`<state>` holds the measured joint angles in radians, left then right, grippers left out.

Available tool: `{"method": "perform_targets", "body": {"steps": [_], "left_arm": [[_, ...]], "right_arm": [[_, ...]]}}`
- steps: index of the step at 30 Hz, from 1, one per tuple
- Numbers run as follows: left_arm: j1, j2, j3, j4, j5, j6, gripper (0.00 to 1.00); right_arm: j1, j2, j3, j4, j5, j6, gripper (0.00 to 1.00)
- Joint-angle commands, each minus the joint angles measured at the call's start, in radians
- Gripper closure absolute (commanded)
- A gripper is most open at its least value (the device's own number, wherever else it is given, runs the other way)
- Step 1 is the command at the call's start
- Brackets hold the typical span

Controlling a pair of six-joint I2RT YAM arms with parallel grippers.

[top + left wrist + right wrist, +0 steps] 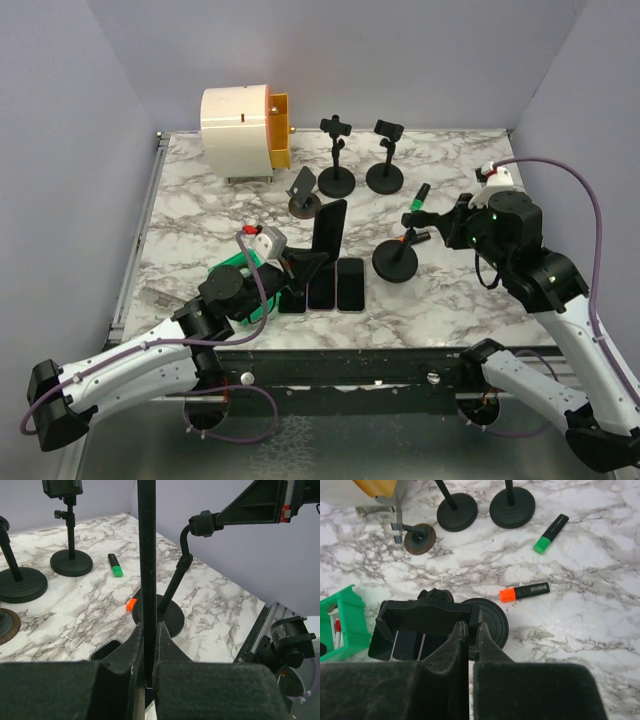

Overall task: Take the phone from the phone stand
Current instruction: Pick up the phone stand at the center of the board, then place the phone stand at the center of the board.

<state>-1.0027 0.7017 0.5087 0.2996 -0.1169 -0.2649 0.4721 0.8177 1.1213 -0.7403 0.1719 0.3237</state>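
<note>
Left gripper (149,631) clenched on bottom edge of phone (147,555). Phone upright, out of stand (397,263), which stood just at its 3 o'clock. Right gripper (469,630) pinched stand's cradle.

My worry: low grip on tall phone. It could pivot or slip onto flat phones (322,285) at 6 o'clock.

Orange marker (525,591) and green marker (551,532) lay at 1 o'clock of stand base. I judged them no obstacle.

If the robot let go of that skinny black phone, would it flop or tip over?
Probably tip. The phone is upright and very thin, pinched only near its bottom by the left gripper, so it looks top-heavy. It likely won't flop, because it shows as a dead-straight line. Its smooth sides may be slippery.
</note>
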Motion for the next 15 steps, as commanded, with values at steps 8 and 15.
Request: {"method": "perform_targets", "body": {"steps": [8, 15], "left_arm": [[0.001, -0.076, -0.023, 0.046, -0.065, -0.008, 1.0], [0.001, -0.081, -0.033, 0.04, -0.08, -0.027, 1.0]], "right_arm": [[0.004, 0.207, 0.041, 0.427, 0.091, 0.011, 1.0], [0.003, 0.365, 0.054, 0.586, 0.137, -0.003, 1.0]]}}
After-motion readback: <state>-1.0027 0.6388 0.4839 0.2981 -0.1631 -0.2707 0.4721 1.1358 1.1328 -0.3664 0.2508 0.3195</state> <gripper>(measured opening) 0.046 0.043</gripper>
